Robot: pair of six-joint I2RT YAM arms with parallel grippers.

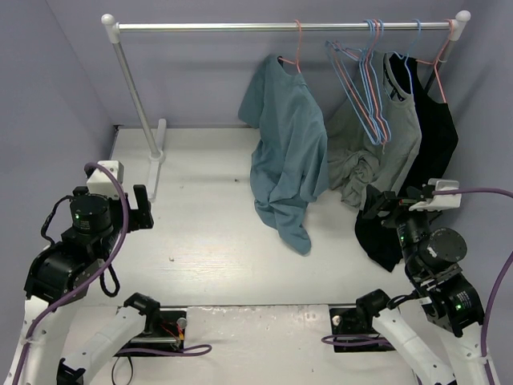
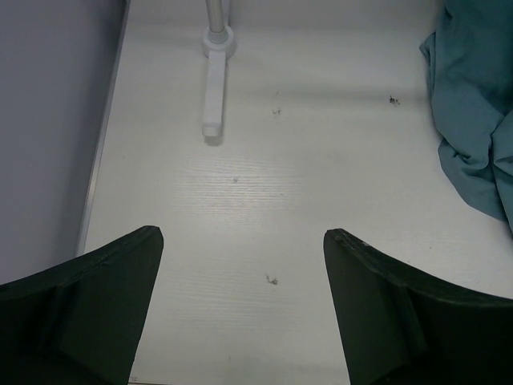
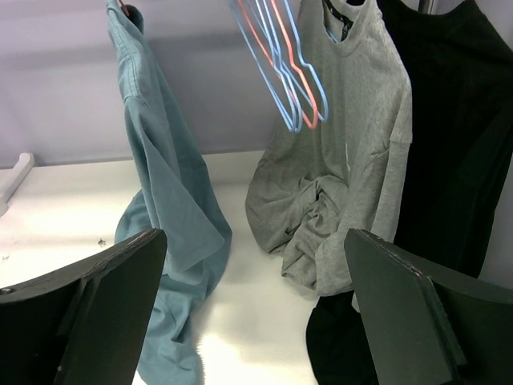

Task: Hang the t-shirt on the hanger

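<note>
The teal-blue t-shirt (image 1: 284,152) hangs from the salmon-pink hanger (image 1: 298,50), whose hook is over the rail; the shirt's lower part is bunched on the table. The right wrist view shows the t-shirt (image 3: 160,176) at the left, and the left wrist view catches the t-shirt (image 2: 477,120) at its right edge. My left gripper (image 1: 143,207) (image 2: 243,234) is open and empty over bare table, far left of the shirt. My right gripper (image 1: 383,207) (image 3: 255,234) is open and empty, facing the gap between the t-shirt and the grey shirt.
A clothes rail (image 1: 280,26) spans the back, its post (image 1: 136,88) and foot (image 2: 212,88) at the left. Spare light-blue and pink hangers (image 1: 369,80), a grey shirt (image 1: 373,152) and a black garment (image 1: 433,136) hang at the right. Walls close in both sides.
</note>
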